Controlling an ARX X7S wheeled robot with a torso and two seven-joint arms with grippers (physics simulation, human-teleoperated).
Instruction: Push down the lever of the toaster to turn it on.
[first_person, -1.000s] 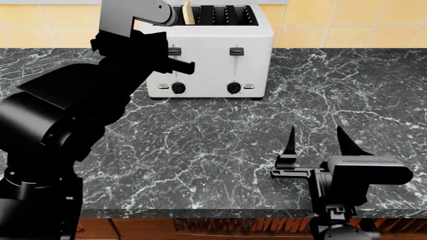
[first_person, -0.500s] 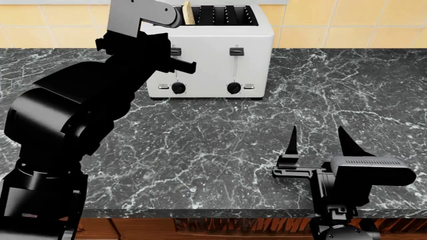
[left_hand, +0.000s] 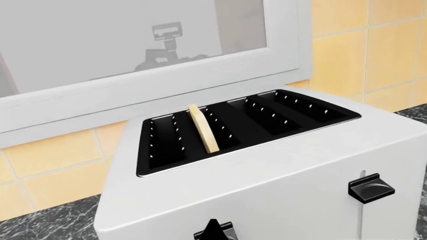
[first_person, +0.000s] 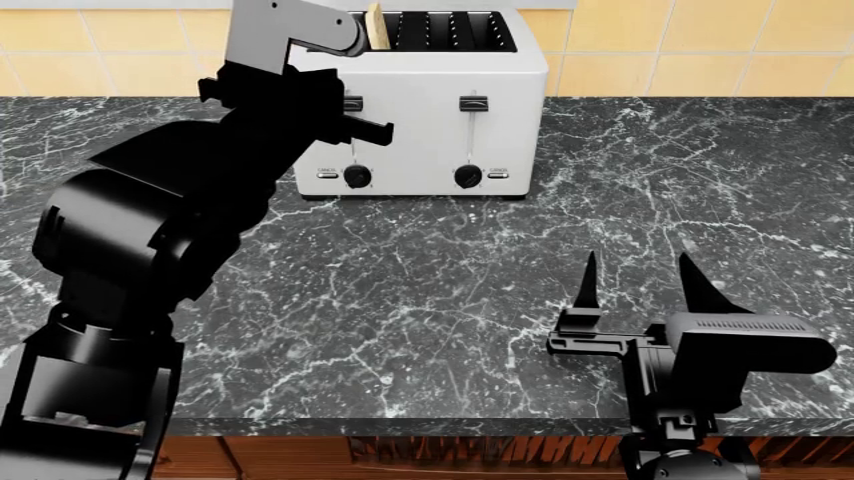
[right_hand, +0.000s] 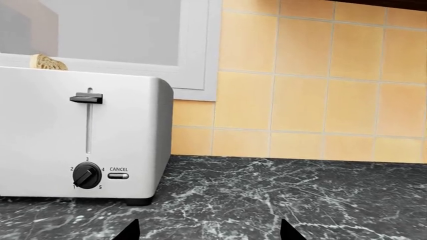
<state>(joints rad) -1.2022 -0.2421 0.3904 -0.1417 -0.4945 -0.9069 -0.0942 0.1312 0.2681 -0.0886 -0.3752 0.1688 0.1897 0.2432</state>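
The white toaster (first_person: 441, 120) stands at the back of the counter, with a slice of bread (left_hand: 203, 127) in a left slot. Its lever (first_person: 350, 101) sits at the top of its slot, level with the right-hand twin tab (first_person: 473, 101). My left gripper (first_person: 358, 122) is shut. In the left wrist view its tip (left_hand: 213, 229) lies right in front of the lever (left_hand: 229, 228), touching or nearly touching. My right gripper (first_person: 638, 285) is open and empty, low over the front right of the counter, far from the toaster (right_hand: 80, 135).
Two round black knobs (first_person: 356, 176) (first_person: 467, 176) sit on the toaster's front below the tabs. The right wrist view shows the twin tab (right_hand: 87, 98) and one knob (right_hand: 87, 175). A yellow tiled wall (right_hand: 300, 85) backs the dark marble counter (first_person: 441, 290).
My left arm has shifted slightly up and right, closer to the toaster's left tab. The lever's height looks unchanged. The right arm has barely moved.
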